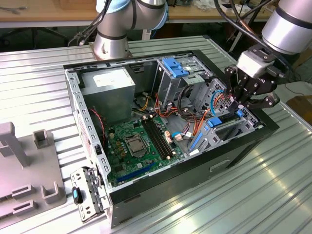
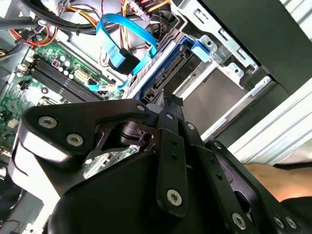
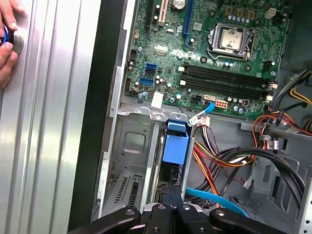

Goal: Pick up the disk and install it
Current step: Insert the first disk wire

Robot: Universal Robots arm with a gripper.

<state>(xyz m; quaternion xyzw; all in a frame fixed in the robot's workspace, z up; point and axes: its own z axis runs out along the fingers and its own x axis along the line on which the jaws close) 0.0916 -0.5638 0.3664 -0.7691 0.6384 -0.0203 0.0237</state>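
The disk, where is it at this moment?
The disk sits in the drive bay at the exterior view's right end of the open case, just under the claw and beside the motherboard.

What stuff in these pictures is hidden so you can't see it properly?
The disk: first wrist view, one end hidden beneath the gripper.
A hand: first wrist view, cut off by the picture's edge.
The motherboard: second wrist view, partly covered by the gripper's black body.
Exterior view: the gripper hides where it meets the disk.
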